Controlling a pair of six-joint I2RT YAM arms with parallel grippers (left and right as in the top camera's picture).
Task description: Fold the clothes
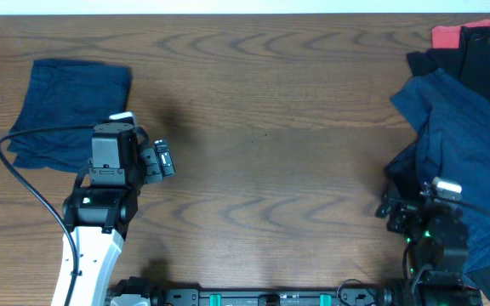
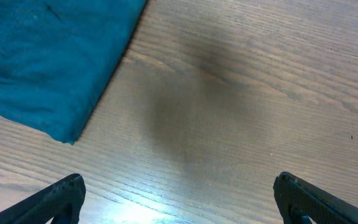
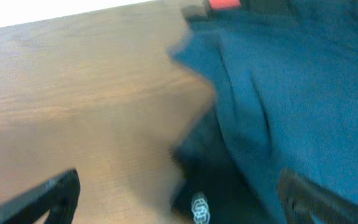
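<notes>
A folded navy garment (image 1: 71, 110) lies flat at the table's left; its corner shows in the left wrist view (image 2: 42, 62). A loose pile of clothes (image 1: 466, 127) sits at the right: navy on top, black and a coral-red piece (image 1: 449, 34) behind. My left gripper (image 1: 162, 160) is open and empty, over bare wood just right of the folded garment (image 2: 178, 199). My right gripper (image 1: 398, 212) is open and empty at the pile's lower left edge, above a dark piece with a white logo (image 3: 199, 208); the navy cloth (image 3: 291, 106) lies under its right finger.
The brown wooden table (image 1: 262, 136) spans the view between the two arms. The left arm's black cable (image 1: 24, 183) loops over the folded garment's lower left. A rail with green clamps (image 1: 262, 297) runs along the front edge.
</notes>
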